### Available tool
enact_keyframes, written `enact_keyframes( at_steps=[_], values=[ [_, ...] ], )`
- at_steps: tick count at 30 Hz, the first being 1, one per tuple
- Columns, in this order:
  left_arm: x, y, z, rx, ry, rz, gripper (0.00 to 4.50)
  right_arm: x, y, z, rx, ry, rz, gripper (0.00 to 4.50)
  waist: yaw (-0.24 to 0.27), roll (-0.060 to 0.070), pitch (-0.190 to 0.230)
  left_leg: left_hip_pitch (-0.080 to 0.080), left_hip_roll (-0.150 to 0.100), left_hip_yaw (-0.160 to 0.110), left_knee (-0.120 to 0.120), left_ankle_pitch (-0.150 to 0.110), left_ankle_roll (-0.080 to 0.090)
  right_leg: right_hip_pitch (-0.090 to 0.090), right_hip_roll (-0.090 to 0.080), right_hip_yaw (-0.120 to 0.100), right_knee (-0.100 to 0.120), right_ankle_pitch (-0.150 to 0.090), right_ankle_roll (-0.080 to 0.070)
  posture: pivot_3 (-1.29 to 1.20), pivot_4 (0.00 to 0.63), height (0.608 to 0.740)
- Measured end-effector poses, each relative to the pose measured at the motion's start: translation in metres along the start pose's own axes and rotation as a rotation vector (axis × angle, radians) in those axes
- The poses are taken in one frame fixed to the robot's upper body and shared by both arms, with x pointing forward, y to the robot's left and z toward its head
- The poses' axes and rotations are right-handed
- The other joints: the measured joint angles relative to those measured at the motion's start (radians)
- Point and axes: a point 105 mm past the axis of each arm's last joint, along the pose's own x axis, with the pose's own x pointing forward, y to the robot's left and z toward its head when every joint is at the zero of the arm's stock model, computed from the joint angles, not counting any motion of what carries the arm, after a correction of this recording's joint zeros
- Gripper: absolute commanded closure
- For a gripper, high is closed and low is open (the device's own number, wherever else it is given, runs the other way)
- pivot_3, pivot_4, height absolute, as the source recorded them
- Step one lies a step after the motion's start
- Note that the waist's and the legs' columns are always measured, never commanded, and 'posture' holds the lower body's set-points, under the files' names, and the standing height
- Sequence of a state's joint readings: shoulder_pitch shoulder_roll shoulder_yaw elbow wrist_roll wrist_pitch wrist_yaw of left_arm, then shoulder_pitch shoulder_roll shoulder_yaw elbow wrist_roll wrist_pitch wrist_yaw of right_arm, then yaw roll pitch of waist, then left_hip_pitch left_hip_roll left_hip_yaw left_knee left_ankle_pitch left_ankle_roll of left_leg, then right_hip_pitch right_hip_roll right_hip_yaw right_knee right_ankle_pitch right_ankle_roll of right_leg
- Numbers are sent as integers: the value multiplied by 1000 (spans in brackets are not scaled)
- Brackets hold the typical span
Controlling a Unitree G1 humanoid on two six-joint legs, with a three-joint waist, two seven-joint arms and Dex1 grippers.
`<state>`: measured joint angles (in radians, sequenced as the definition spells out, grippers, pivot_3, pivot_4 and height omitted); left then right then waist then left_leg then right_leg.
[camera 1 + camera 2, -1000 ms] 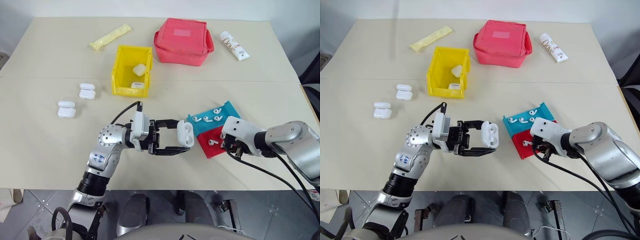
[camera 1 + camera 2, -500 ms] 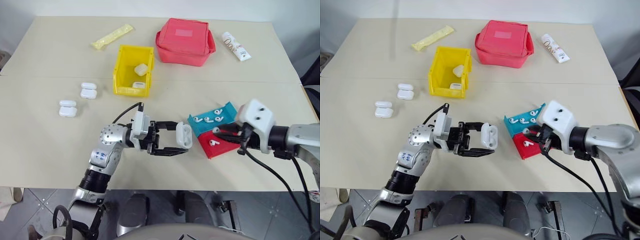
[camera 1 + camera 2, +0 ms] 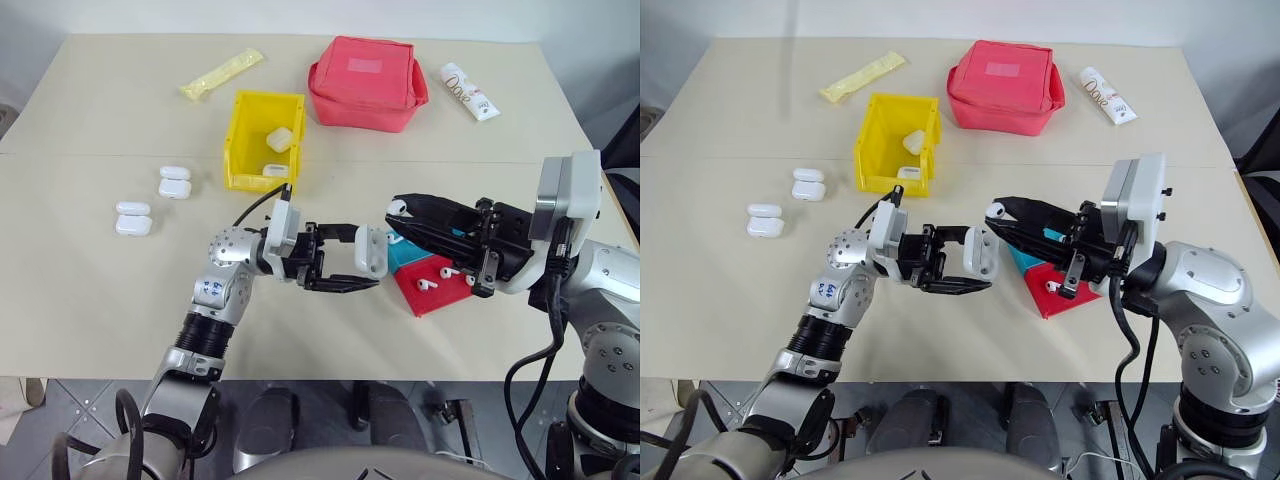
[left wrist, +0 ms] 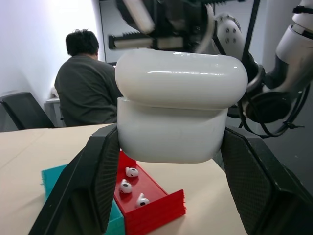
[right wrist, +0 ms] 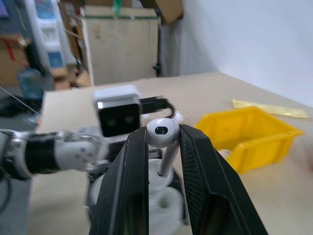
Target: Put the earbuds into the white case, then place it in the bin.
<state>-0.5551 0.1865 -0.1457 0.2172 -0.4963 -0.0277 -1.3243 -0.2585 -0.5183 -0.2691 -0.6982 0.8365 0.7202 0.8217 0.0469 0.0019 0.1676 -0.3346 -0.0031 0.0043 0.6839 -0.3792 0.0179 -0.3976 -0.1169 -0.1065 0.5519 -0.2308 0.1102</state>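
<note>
Beige table (image 3: 90, 290) fills the head camera's picture, and the yellow bin (image 3: 262, 140) on it serves as the landmark. Two closed white cases lie inside the bin. Nearer the robot than the bin, the left gripper (image 3: 362, 268) hangs above the tabletop, its two black fingers clamped on the white case (image 3: 371, 252). To the right of that case, the right gripper (image 3: 397, 209) points toward it with an earbud (image 3: 398, 206) pinched at its fingertips. Under the right gripper sit a teal tray (image 3: 404, 251) and a red tray (image 3: 432, 291), with loose earbuds showing in the red one. Left of the bin lie two spare cases (image 3: 174, 181). Behind the bin are a red pouch (image 3: 366, 82), a yellow packet (image 3: 221, 73) and a white tube (image 3: 469, 91).

From the left wrist, the white case sits between both fingers, its lid facing the right arm. Below it the red tray holds three earbuds, beside the teal tray. A person sits in the background, back turned.

From the right wrist, the fingers stand narrow, gripping the earbud by its head, stem hanging down. The white case lies beyond, and the bin stands off to one side.
</note>
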Motion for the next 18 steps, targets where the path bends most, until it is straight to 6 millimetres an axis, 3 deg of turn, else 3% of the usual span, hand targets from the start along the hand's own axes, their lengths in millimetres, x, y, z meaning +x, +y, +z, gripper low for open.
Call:
enact_keyframes(
  at_steps=[7,18],
  values=[
    [4,2,4,-6,-22,2,1739,3,2,-20,76,-14,29,3963,-5,0,0,0,0,1,0,0,0,0,1,0,0,0,0,0,150,740],
    [3,-2,6,-19,-25,-26,1739,7,-9,-30,45,-75,20,3963,-8,0,0,0,0,0,0,0,0,0,1,0,0,0,0,0,150,740]
  ],
)
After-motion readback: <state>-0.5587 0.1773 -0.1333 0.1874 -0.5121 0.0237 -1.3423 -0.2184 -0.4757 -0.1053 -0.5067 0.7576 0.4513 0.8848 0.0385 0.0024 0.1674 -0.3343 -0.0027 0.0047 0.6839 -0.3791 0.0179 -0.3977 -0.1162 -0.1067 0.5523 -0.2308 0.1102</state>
